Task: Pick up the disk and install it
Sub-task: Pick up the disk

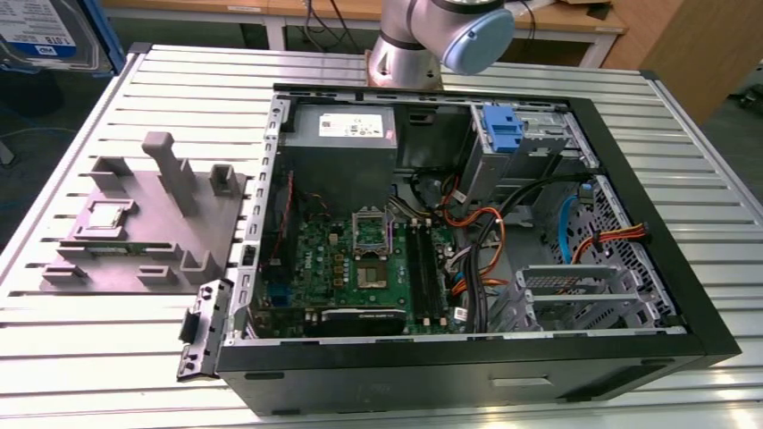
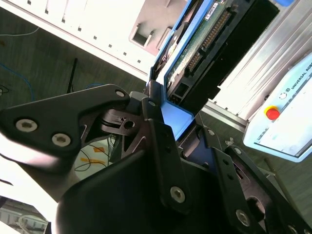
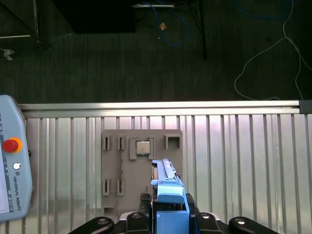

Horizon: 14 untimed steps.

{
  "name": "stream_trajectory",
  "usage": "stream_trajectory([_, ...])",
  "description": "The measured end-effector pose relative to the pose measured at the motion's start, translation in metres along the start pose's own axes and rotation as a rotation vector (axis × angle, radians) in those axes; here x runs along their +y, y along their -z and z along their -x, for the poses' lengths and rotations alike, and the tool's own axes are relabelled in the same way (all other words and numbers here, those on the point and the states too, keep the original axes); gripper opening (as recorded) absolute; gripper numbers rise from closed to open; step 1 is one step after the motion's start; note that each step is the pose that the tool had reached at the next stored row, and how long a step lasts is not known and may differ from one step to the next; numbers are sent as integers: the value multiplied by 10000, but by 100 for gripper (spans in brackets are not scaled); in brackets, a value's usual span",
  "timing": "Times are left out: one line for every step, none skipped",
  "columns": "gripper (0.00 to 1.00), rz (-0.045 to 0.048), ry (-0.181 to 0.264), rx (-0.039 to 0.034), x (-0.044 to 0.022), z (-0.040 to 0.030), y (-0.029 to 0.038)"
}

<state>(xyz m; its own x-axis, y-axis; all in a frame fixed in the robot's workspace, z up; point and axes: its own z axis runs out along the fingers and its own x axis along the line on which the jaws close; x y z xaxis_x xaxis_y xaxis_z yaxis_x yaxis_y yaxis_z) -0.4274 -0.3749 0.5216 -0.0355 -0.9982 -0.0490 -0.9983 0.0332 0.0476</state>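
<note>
- disk (image 1: pixel 36 31): blue-and-white label, bright blue carrier; green circuit board (image 2: pixel 207 27) in the second wrist view
- gripper (image 3: pixel 168 202): black, with silver screws
- computer case (image 1: pixel 477 380): black shell, grey metal inside
- motherboard (image 1: pixel 357 268): green
- drive-bay bracket (image 1: pixel 503 130): blue
- fixture block (image 1: pixel 143 223): plain grey
- table (image 1: pixel 107 357): silver, ribbed in parallel slats
- cables (image 1: pixel 483 228): orange and black
- teach pendant (image 3: pixel 9 175): pale blue-grey, red button

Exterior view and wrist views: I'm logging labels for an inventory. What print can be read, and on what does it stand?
On the teach pendant: a maker's name in dark capitals along its edge; it is a brand, so left unquoted.
On the power supply: a white sticker, print too small to read.
On the disk: a blue-and-white label, too blurred to read.
On the motherboard: nothing legible.
</note>
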Motion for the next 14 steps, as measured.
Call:
stream_trajectory([36, 0, 0, 0, 0, 0, 0])
stream_trajectory([36, 1, 0, 0, -1, 0, 1])
stream_trajectory([36, 0, 0, 0, -1, 0, 0])
stream_trajectory([36, 0, 0, 0, -1, 0, 0])
stream_trajectory([36, -1, 0, 0, -1, 0, 0])
stream_trajectory([36, -1, 0, 0, -6, 1, 0])
stream_trajectory([36, 1, 2, 1, -14, 0, 1])
stream_trajectory([36, 1, 1, 1, -21, 0, 2])
stream_trajectory([36, 0, 0, 0, -28, 1, 1])
stream_trajectory([36, 0, 0, 0, -35, 2, 2])
stream_trajectory([36, 1, 0, 1, -42, 2, 3])
stream_trajectory([36, 0, 0, 0, -49, 2, 2])
stream_trajectory([36, 0, 0, 0, -57, 2, 3])
stream_trajectory([36, 0, 0, 0, -65, 3, 3])
